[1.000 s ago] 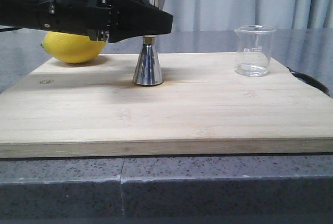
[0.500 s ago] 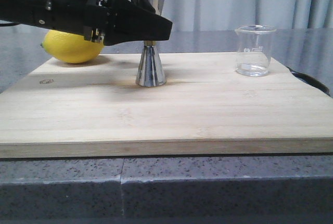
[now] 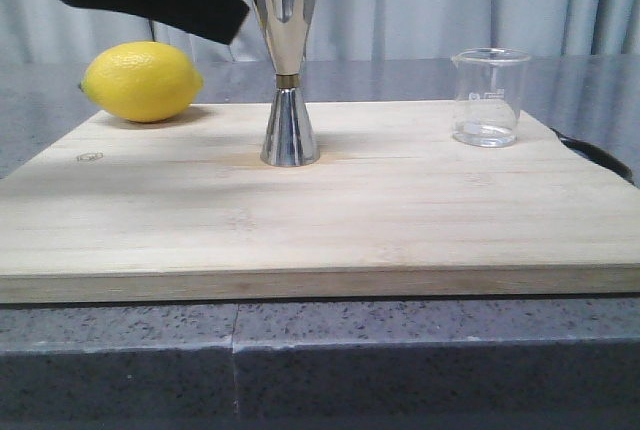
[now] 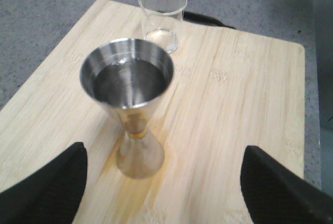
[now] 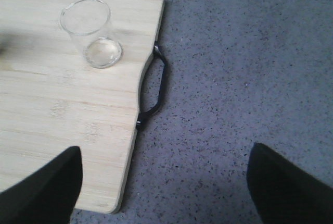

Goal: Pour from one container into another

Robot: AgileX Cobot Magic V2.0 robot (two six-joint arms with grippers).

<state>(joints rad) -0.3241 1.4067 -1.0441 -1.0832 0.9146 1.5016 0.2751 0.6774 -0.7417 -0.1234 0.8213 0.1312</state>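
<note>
The glass beaker (image 3: 490,97) stands upright at the far right of the wooden cutting board (image 3: 320,220), well apart from the steel jigger (image 3: 287,70), which stands upright near the middle of the far edge. A lemon (image 3: 141,81) lies at the far left of the board.

The left gripper (image 4: 164,182) is spread wide and holds nothing; the jigger is seen between its fingertips but is touched by neither. The right gripper (image 5: 164,187) is likewise wide open and empty, and it hangs over the near right corner of the board and the dark countertop (image 5: 234,78), with the beaker farther off.

The step in hand is judged to be the left gripper's retreat from the jigger, which it has let go. For a sound grasp of the beaker, the right gripper would have to be brought level with the mid-height of the beaker wall, with the pouring lip left free and turned toward the jigger. The wall is smooth glass, so slip is to be expected unless the grip is firm and square.

The beaker is clear, with faint printed marks. Whether any liquid is in it cannot be told. The jigger cup looks dark inside.
</note>
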